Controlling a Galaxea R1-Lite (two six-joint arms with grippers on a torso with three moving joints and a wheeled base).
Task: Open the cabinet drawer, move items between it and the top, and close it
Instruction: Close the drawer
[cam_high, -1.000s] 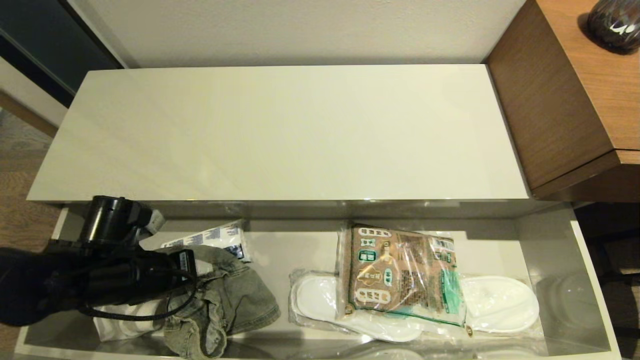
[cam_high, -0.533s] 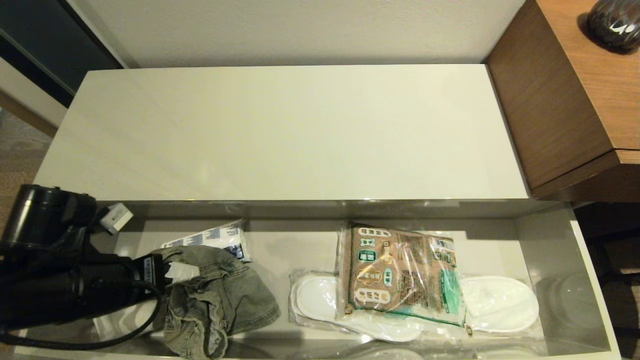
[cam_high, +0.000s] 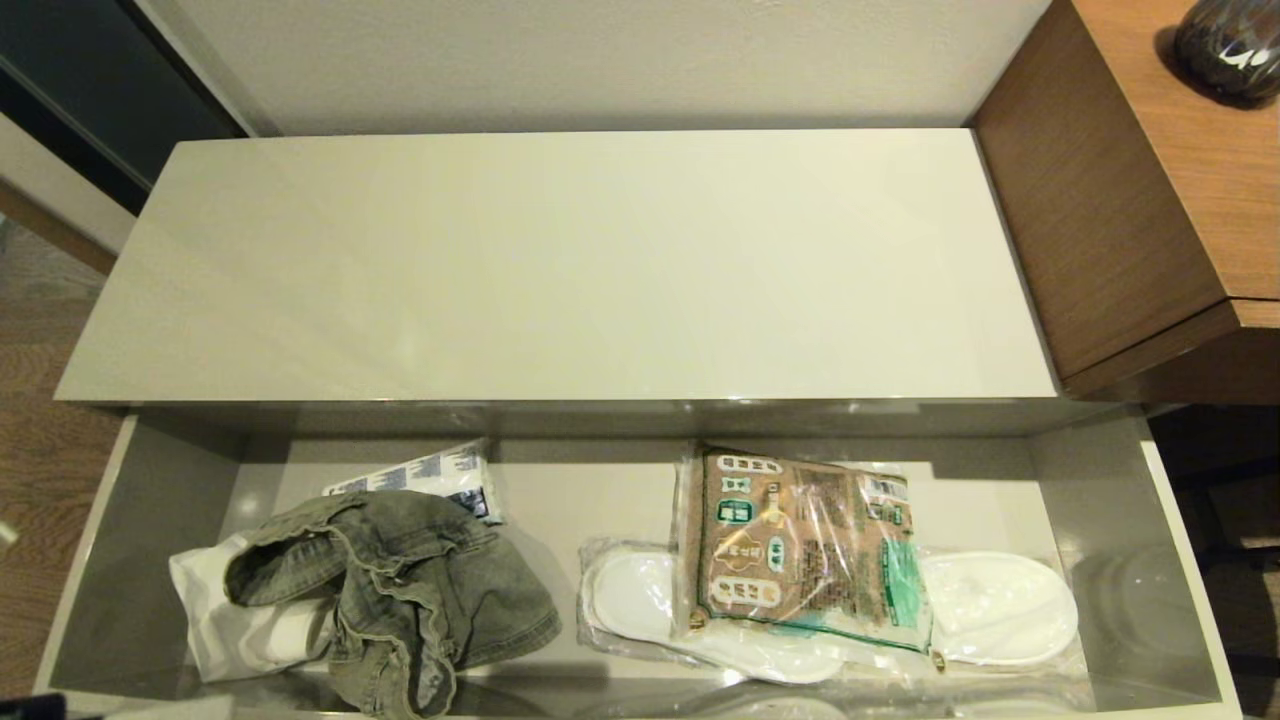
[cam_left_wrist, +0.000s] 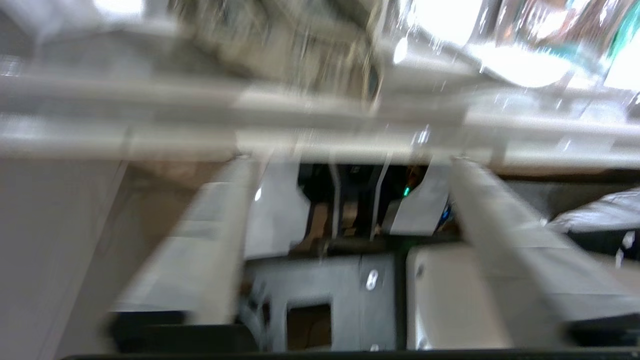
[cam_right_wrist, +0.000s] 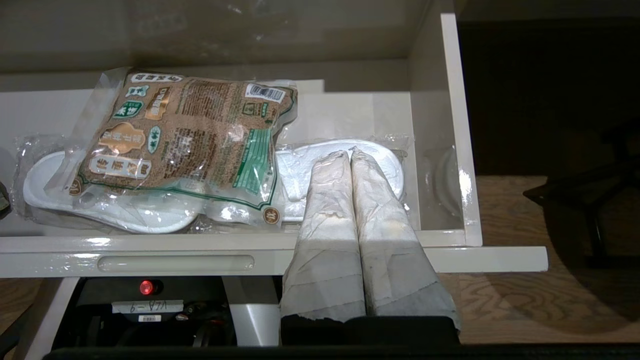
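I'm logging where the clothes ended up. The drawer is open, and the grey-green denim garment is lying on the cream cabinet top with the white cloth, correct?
Not quite. The cabinet drawer is open, but the head view shows the denim garment lying inside it at the left end, partly over the white cloth, not on the top, which carries neither.

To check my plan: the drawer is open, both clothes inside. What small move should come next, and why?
Probably move the open left gripper to the drawer's front to push it shut: garment and cloth already lie inside, the top is bare, and that gripper holds nothing.
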